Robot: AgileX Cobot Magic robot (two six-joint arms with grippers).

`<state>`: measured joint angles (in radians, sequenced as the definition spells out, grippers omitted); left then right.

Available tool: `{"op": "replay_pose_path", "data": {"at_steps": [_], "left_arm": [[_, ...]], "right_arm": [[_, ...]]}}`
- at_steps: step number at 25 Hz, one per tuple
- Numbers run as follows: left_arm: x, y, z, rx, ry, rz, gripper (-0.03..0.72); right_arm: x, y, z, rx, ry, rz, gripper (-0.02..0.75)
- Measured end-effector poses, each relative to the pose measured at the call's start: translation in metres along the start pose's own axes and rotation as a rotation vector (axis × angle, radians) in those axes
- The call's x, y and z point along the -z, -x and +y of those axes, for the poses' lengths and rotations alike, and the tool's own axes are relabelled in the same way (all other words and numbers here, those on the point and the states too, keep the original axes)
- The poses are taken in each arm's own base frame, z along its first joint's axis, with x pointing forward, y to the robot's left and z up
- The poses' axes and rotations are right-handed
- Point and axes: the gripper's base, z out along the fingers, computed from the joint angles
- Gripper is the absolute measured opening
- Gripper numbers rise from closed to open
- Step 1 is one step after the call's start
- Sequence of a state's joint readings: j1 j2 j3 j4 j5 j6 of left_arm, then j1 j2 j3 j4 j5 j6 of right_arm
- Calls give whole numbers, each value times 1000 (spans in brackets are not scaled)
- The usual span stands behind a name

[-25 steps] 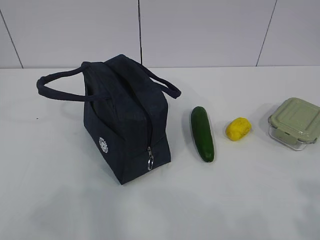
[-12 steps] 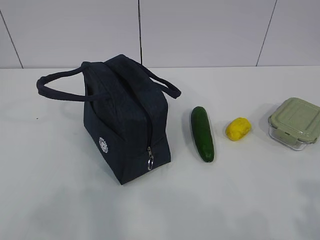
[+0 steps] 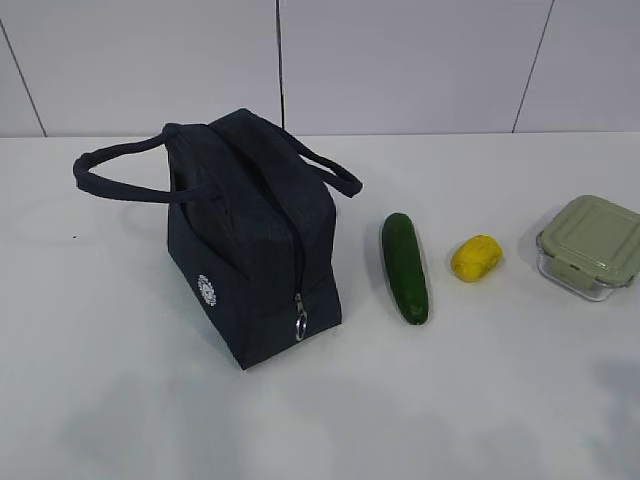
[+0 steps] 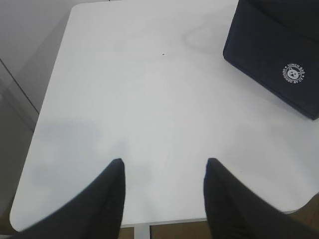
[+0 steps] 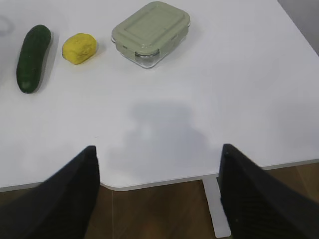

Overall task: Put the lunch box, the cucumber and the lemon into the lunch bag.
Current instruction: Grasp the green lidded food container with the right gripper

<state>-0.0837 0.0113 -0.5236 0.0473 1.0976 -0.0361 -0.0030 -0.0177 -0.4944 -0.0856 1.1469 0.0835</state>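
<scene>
Nothing has moved since the earlier frames: bag, cucumber, lemon and box sit exactly where they were.

My left gripper hovers with jaws parted and nothing between them, over bare white table near its front left corner. My right gripper hangs likewise, jaws spread wider, empty, above the table's front edge.

Outward from the left gripper: the lunch bag stands well apart, its white round logo facing my wrist camera. In the exterior view the bag is upright, zipper closed, metal ring pull hanging at the near end, both loop handles splayed outward.

Outward from the right gripper: the lunch box lies farthest right, sage-green lid on. The lemon rests just left of it, apart. The cucumber lies flat left of the lemon, between lemon and bag, touching neither.
</scene>
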Motion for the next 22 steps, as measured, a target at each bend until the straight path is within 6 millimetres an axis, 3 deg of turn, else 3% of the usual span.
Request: {"op": "replay_pose_path", "data": {"at_steps": [22], "left_arm": [[0, 0, 0, 0, 0, 0, 370]], "right_arm": [[0, 0, 0, 0, 0, 0, 561]]}}
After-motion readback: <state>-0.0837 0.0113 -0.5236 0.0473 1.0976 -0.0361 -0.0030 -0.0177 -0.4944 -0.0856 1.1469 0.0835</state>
